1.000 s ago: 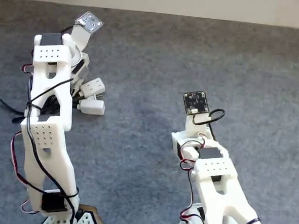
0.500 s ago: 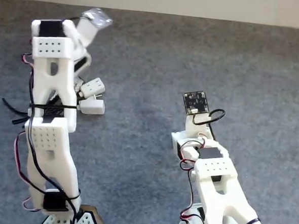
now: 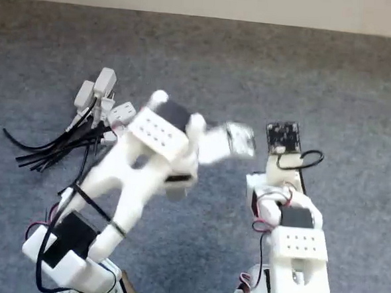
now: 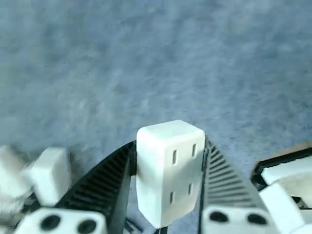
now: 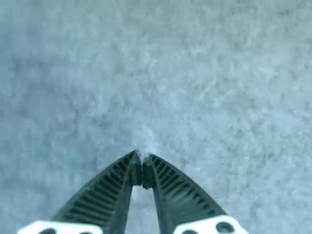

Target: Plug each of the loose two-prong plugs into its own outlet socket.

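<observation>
My left gripper (image 4: 169,146) is shut on a white outlet block (image 4: 169,170) whose slots face the left wrist camera. From above, the left arm reaches across the middle of the grey carpet, with that gripper (image 3: 234,141) held well to the left of the right arm's wrist. Several white two-prong plugs (image 3: 96,95) with black cords (image 3: 46,149) lie on the carpet at the far left, apart from both grippers. My right gripper (image 5: 142,168) is shut with nothing in it, pointing down at bare carpet.
Grey carpet (image 3: 358,97) covers the whole work area, open at the back and right. The right arm's wrist camera board (image 3: 282,134) stands well to the right of the left gripper. Both arm bases sit at the near edge.
The left arm has swung from the plug pile at the far left to the middle, carrying the outlet block. The plugs now lie uncovered. The right arm has shifted slightly to the right.
</observation>
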